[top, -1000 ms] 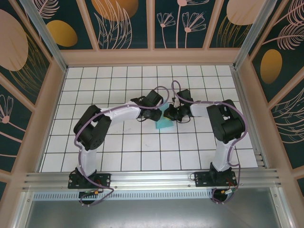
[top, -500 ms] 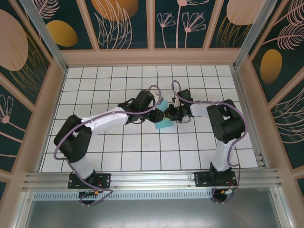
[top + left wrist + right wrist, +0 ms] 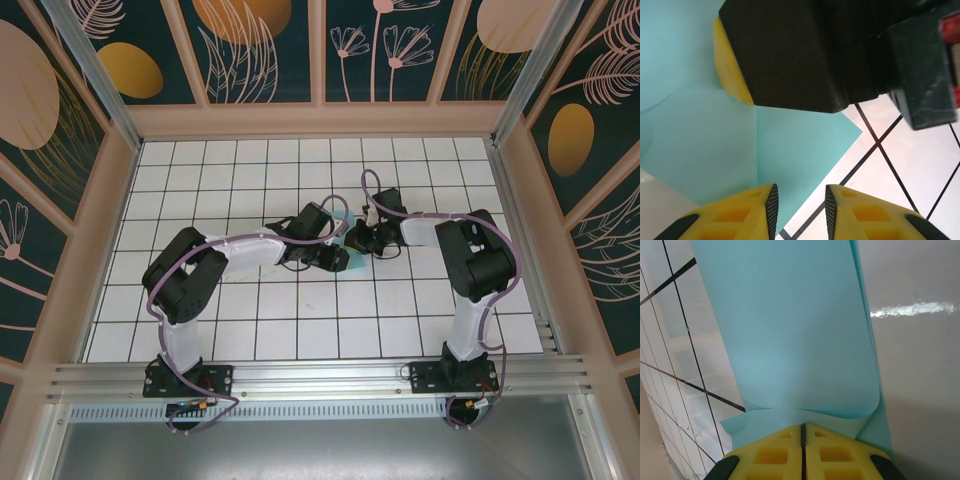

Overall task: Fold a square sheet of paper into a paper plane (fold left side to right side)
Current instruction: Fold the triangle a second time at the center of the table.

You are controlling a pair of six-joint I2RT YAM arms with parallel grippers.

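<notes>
Square sheet of paper (image 3: 800, 330) at middle of gridded tabletop (image 3: 200, 170), between both arms, partly curled upward. Right end effector (image 3: 802, 435): fingers pressed together, clamped on sheet's edge. Left end effector (image 3: 800, 207): fingers slightly apart, over sheet's edge, gripping nothing.

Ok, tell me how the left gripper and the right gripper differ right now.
The left gripper has its jaws apart with nothing between them; the right gripper is shut, pinching the square sheet of paper. The left gripper faces a flat part of the sheet; the right gripper holds a curled edge. Both are yellow-fingered.
</notes>
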